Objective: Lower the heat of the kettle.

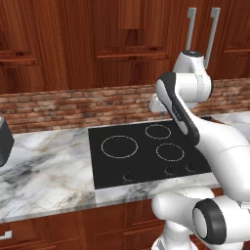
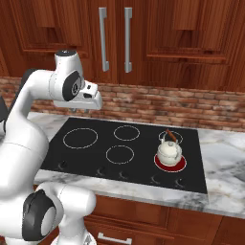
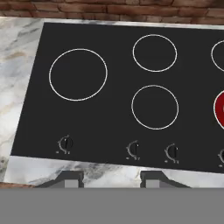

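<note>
even, bright rendered light, soft faint shadows, no glare, slightly pixelated edges, no blur

Kettle on the cooktop's front right burner, knobs along front edge, brick backsplash behind

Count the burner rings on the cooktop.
5. Large ring at left, two in the middle, back and front, a back right ring behind the kettle, and the glowing red ring under it.

base cams L/R: behind arm | hand cam: above cooktop, near
</note>
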